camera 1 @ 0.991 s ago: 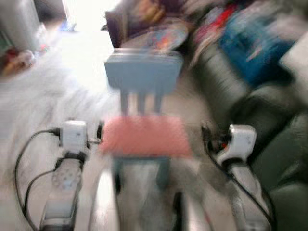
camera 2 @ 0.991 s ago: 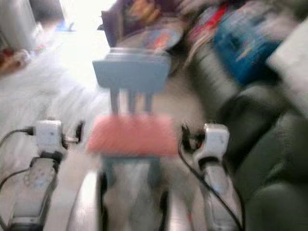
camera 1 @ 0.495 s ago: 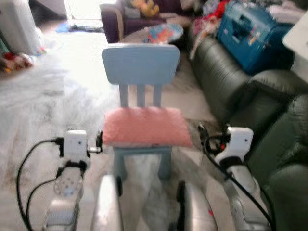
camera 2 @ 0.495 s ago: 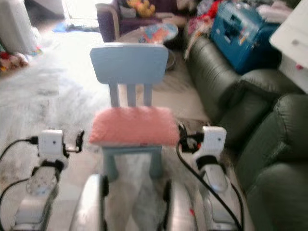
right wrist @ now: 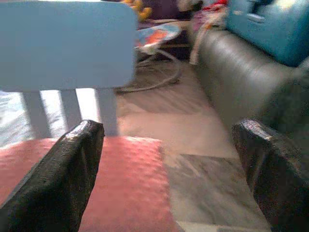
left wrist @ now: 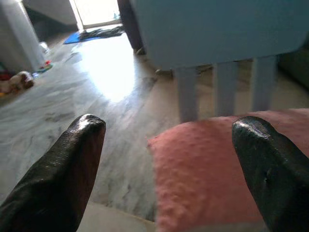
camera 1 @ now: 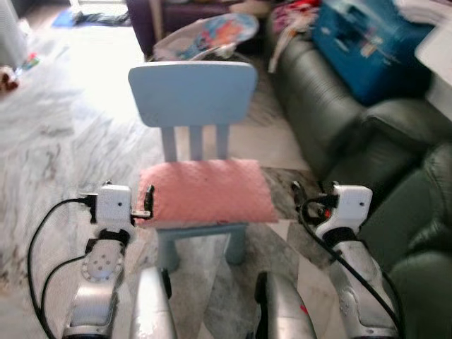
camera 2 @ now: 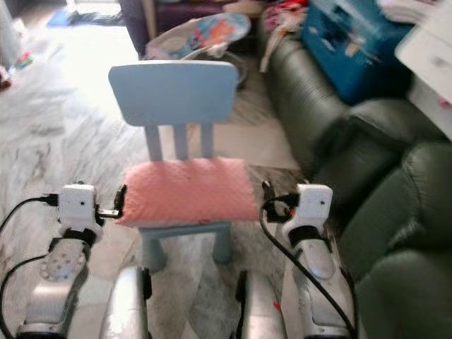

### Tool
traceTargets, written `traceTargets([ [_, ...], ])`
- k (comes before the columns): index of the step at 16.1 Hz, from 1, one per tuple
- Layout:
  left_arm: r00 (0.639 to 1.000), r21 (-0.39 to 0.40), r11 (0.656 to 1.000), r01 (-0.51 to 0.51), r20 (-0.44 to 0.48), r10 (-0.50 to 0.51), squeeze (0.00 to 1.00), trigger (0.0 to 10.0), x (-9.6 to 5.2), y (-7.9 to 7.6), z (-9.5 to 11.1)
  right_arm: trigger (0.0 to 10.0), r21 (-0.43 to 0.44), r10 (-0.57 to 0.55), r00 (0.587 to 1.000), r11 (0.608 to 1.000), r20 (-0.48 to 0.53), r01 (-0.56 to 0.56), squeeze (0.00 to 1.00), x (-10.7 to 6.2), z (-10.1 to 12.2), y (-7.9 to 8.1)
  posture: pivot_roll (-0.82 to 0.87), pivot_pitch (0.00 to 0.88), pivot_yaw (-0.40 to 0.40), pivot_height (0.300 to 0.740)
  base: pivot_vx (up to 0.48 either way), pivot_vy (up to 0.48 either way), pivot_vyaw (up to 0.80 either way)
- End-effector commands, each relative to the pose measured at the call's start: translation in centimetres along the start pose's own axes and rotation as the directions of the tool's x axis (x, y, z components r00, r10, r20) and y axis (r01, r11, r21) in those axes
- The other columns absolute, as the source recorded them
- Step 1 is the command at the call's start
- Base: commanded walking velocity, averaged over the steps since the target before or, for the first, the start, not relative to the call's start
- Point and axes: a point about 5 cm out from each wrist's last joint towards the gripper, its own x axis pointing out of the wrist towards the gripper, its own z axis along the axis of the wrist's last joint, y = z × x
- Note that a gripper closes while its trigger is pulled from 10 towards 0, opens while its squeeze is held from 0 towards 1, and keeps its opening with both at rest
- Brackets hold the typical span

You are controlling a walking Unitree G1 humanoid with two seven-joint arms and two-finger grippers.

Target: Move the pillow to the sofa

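Both pairs of jaws stand wide apart and hold nothing. In the left wrist view the left gripper (left wrist: 164, 164) has its two black fingers (left wrist: 63, 174) spread to either side of the near left corner of the pillow (camera 1: 205, 192), one finger over bare floor and the other over the pink cover, neither touching it as far as can be told; in the right wrist view the right gripper (right wrist: 166, 174) is just as open, one finger over the pillow's right part and the other out beyond the edge, toward the sofa (camera 1: 332, 113).

The pillow is the landmark; it lies flat on the seat of the small blue chair (camera 1: 192, 93), covering nearly all of it, with the chair's back rising behind it. The left gripper sits just beside the pillow's left edge; the right one is just off its right front corner, with a little floor between. The sofa, dark green, runs to the right of the pillow and away behind it; a blue case (camera 1: 367, 46) rests on its far end.

Against the views of a second and half a second ago, the blur has gone and the chair with its pillow fills more of the head views and sits nearer the two wrists; the camera has moved, so the robot has likely closed in and steadied; the pillow itself has not shifted on the seat. That reads as the approach being about over and the grasp not yet begun; the carry to the sofa is all still ahead.
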Motion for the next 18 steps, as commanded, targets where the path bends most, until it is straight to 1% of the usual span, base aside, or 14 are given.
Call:
traceTargets([
  [1, 1.0, -0.005, 1.0, 0.009, 0.005, -0.009, 0.0, 10.0, 0.18, -0.42, 0.17, 10.0, -0.015, -0.011, 1.0, 1.0, -0.005, 0.011, 0.0, -0.15, 0.04, -0.68, -0.01, 0.0, -0.066, 0.566, 0.315, 0.0, 0.0],
  [3, 1.0, -0.005, 1.0, 0.01, 0.001, -0.01, 0.0, 10.0, 0.22, -0.46, 0.1, 10.0, -0.016, -0.006, 1.0, 1.0, -0.007, 0.006, 0.0, -0.11, -0.01, -0.65, -0.01, 0.0, -0.068, 0.566, 0.277, 0.0, 0.0],
  [7, 1.0, -0.002, 1.0, 0.01, 0.0, -0.01, 0.0, 10.0, 0.33, -0.46, 0.1, 10.0, -0.014, 0.001, 1.0, 1.0, -0.01, -0.001, 0.0, 0.0, 0.0, -0.6, -0.01, 0.0, -0.067, 0.566, 0.0, 0.0, 0.0],
  [10, 1.0, -0.002, 1.0, 0.011, -0.003, -0.011, 0.0, 10.0, 0.41, -0.54, 0.09, 10.0, -0.024, 0.012, 1.0, 1.0, -0.008, -0.012, 0.0, 0.06, 0.07, -0.53, -0.01, 0.0, -0.067, 0.566, 0.371, 0.0, 0.0],
  [14, 1.0, -0.004, 1.0, 0.012, -0.009, -0.012, 0.0, 10.0, 0.44, -0.54, 0.0, 10.0, -0.028, 0.014, 1.0, 1.0, -0.008, -0.015, 0.0, 0.09, 0.09, -0.42, -0.02, 0.0, -0.066, 0.566, 0.455, 0.0, 0.48],
  [15, 1.0, 0.0, 1.0, 0.013, -0.014, -0.013, 0.0, 10.0, 0.41, -0.55, -0.08, 10.0, -0.024, 0.012, 1.0, 1.0, -0.007, -0.012, 0.0, 0.06, 0.11, -0.45, -0.01, 0.0, -0.067, 0.566, 0.454, 0.0, 0.0],
  [16, 1.0, -0.021, 1.0, 0.013, 0.0, -0.013, 0.0, 10.0, 0.41, -0.57, 0.01, 10.0, -0.021, 0.009, 1.0, 1.0, -0.007, -0.009, 0.0, 0.04, 0.12, -0.48, -0.02, 0.0, -0.066, 0.566, 0.458, 0.0, 0.0],
  [18, 1.0, -0.01, 1.0, 0.002, -0.003, -0.002, 0.0, 10.0, 0.34, -0.47, 0.04, 10.0, -0.02, 0.007, 1.0, 1.0, -0.006, -0.007, 0.0, 0.0, 0.12, -0.49, -0.01, 0.0, -0.066, 0.566, 0.0, 0.0, 0.0],
])
